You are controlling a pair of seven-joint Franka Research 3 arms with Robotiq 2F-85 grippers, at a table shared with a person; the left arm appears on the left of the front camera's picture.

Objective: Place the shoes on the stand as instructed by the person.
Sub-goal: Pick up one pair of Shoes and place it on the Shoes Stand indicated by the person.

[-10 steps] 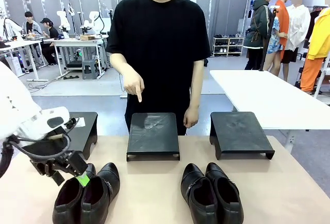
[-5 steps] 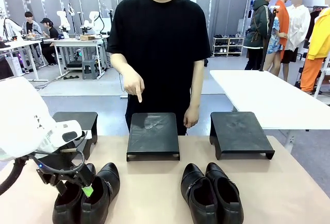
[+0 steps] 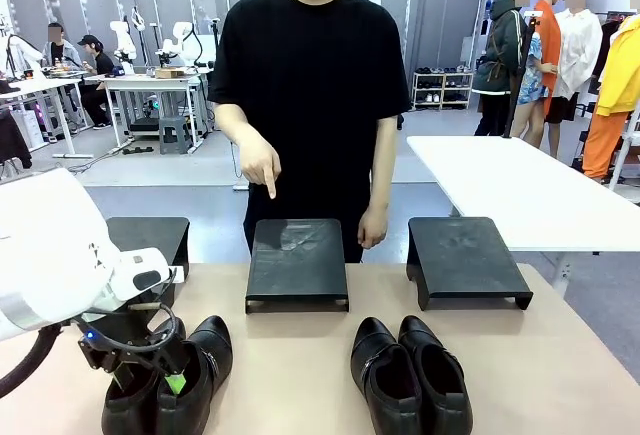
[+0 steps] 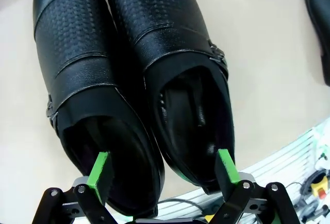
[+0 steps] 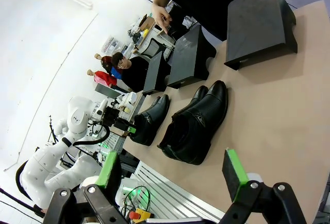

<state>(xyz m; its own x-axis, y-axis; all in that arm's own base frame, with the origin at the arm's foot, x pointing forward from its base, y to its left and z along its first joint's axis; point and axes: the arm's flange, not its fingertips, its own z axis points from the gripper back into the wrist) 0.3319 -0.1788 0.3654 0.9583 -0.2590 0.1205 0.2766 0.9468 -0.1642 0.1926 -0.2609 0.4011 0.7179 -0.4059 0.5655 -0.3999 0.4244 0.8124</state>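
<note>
Two pairs of glossy black shoes sit near the table's front edge: the left pair [image 3: 205, 350] and the buckled right pair [image 3: 410, 380]. My left gripper [image 3: 150, 380] is open and low over the left pair's heel ends. In the left wrist view its green fingertips [image 4: 100, 172] are at the left pair [image 4: 134, 80], one pad inside a shoe's opening, the other inside the neighbouring shoe's opening. The person's hand [image 3: 263, 167] points down at the middle stand [image 3: 297, 260]. My right gripper [image 5: 171, 175] hangs open above the table, away from the right pair [image 5: 196, 123].
Three black stands line the far side: the left stand [image 3: 150, 240], the middle one, and the right stand [image 3: 465, 255]. A white table [image 3: 520, 190] stands behind at the right. Bare tabletop lies between the two pairs and in front of the stands.
My left gripper has dropped and shifted right, from above the left pair's outer side to down at the shoes' openings. The person's pointing hand has held still.
</note>
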